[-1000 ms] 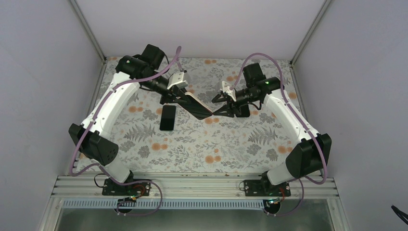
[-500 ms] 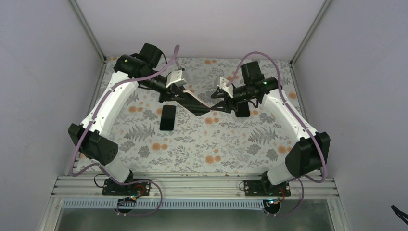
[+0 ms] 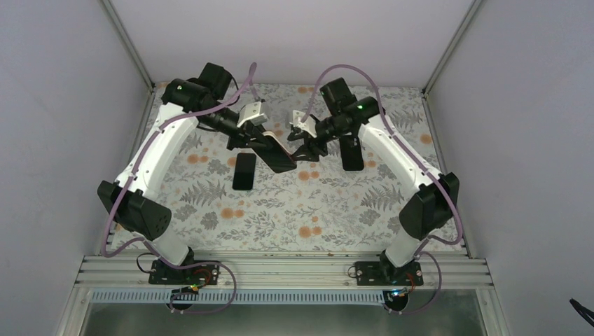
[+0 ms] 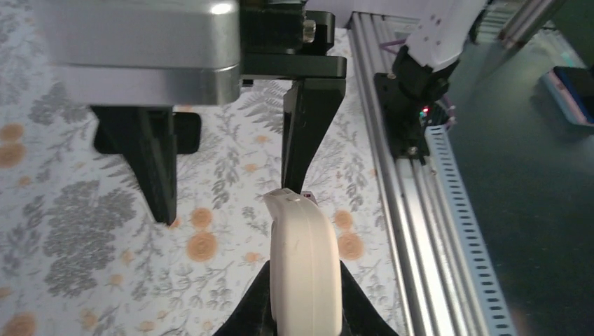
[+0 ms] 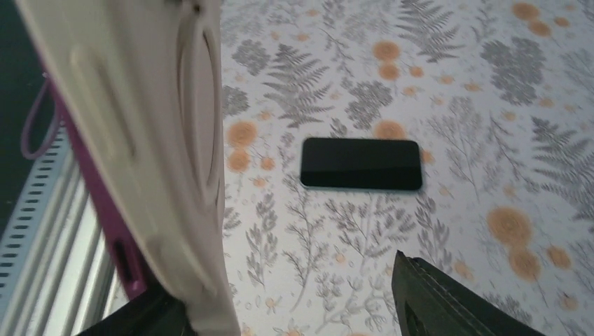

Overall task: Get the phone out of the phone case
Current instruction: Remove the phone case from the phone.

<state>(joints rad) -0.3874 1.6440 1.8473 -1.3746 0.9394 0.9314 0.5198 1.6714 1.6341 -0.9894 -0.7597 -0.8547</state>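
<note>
A cream phone case [image 4: 306,266] with a purple phone [image 5: 105,203] inside is held off the table, end-on, between the fingers of my left gripper [image 4: 306,276]. In the top view the case [image 3: 274,148] slopes down to the right from the left gripper [image 3: 280,155]. My right gripper [image 3: 302,143] is open at the case's free end. In the right wrist view the case [image 5: 147,140] lies against the left finger, and the right finger [image 5: 448,301] stands well apart from it; the right gripper [image 5: 280,294] is open.
A bare black phone [image 3: 244,171] lies on the floral table cover below the left gripper, and shows in the right wrist view [image 5: 361,164]. Another dark phone-like slab [image 3: 352,152] lies right of the right gripper. The aluminium rail [image 4: 413,210] runs along the near edge.
My right arm has swung left and back, its gripper now over the free end of the case. My left gripper and the case have shifted slightly left.
</note>
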